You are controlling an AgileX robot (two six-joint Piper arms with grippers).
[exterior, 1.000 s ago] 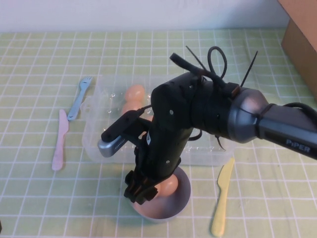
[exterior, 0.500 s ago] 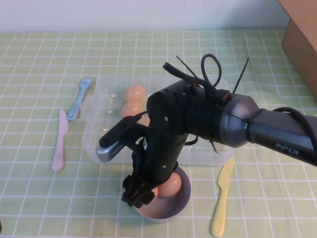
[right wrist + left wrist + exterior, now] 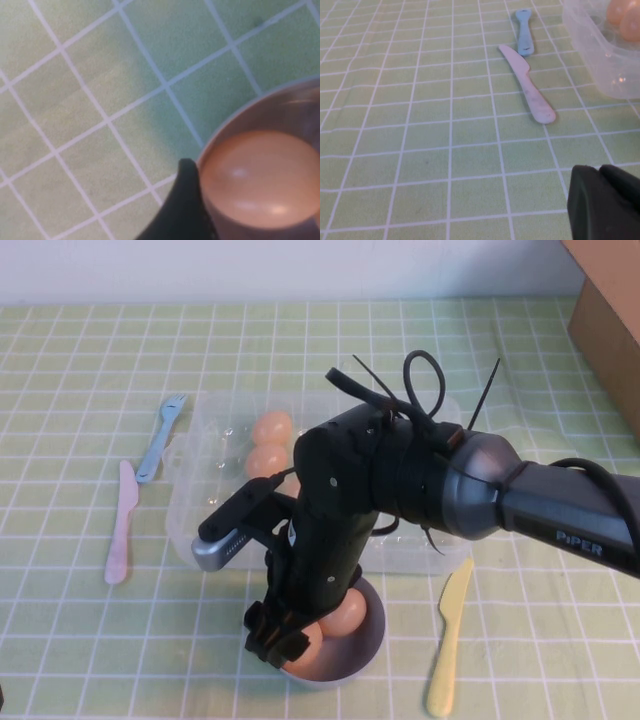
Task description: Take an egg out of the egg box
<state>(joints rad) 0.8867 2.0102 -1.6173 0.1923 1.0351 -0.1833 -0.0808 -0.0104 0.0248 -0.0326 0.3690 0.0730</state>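
The clear egg box point(image 3: 195, 502) lies mid-table with two peach-tan eggs point(image 3: 271, 427) showing at its far left; the arm hides the rest. My right gripper point(image 3: 280, 640) reaches down into the round grey-blue bowl point(image 3: 374, 628) just in front of the box. It is open around an egg point(image 3: 307, 648), low inside the bowl beside another egg point(image 3: 346, 614). In the right wrist view one dark finger point(image 3: 187, 200) touches the egg's point(image 3: 257, 180) side inside the bowl's rim point(image 3: 260, 102). My left gripper point(image 3: 600, 172) is shut and empty, well above the cloth to the left of the box point(image 3: 600, 60).
A pink plastic knife point(image 3: 119, 523) and a blue fork point(image 3: 160, 436) lie left of the box. A yellow knife point(image 3: 447, 637) lies right of the bowl. A cardboard box point(image 3: 610, 320) stands at the far right. The green checked cloth point(image 3: 80, 360) covers the table.
My right gripper has sunk a little lower and slightly left into the bowl with the egg. The second egg in the bowl shows more. The left arm has not moved.
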